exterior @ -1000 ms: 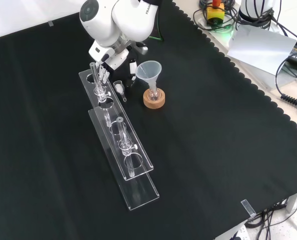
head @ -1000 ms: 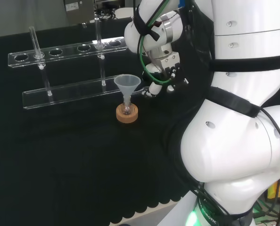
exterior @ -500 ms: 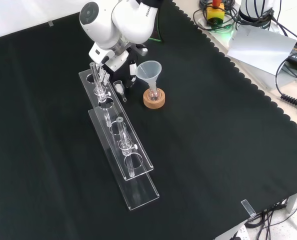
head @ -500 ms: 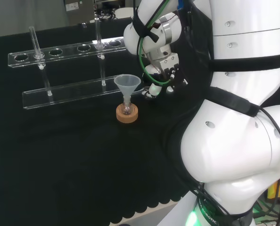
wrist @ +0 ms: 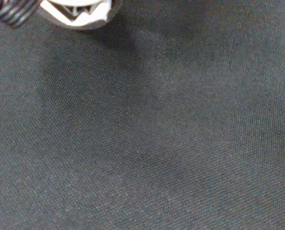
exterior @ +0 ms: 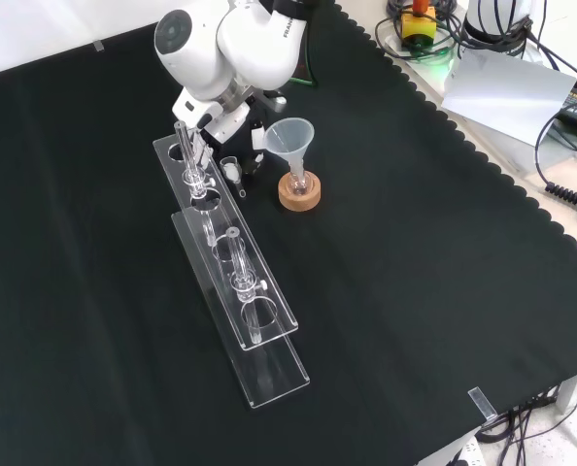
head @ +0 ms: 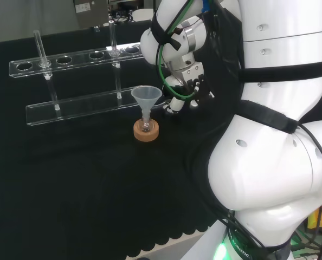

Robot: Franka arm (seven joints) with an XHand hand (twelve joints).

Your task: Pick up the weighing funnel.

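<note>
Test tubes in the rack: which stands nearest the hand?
The right-hand tube in the head view, at the rack's end by the hand; the other tube stands far left.

Close-up of black woven cloth surface (wrist: 157, 134), weave visible, with a blurred white-and-black part of the robot hand (wrist: 75, 12) at the edge.

The white arm (head: 269, 162) folds forward, its hand (head: 178, 102) hanging low.
</note>
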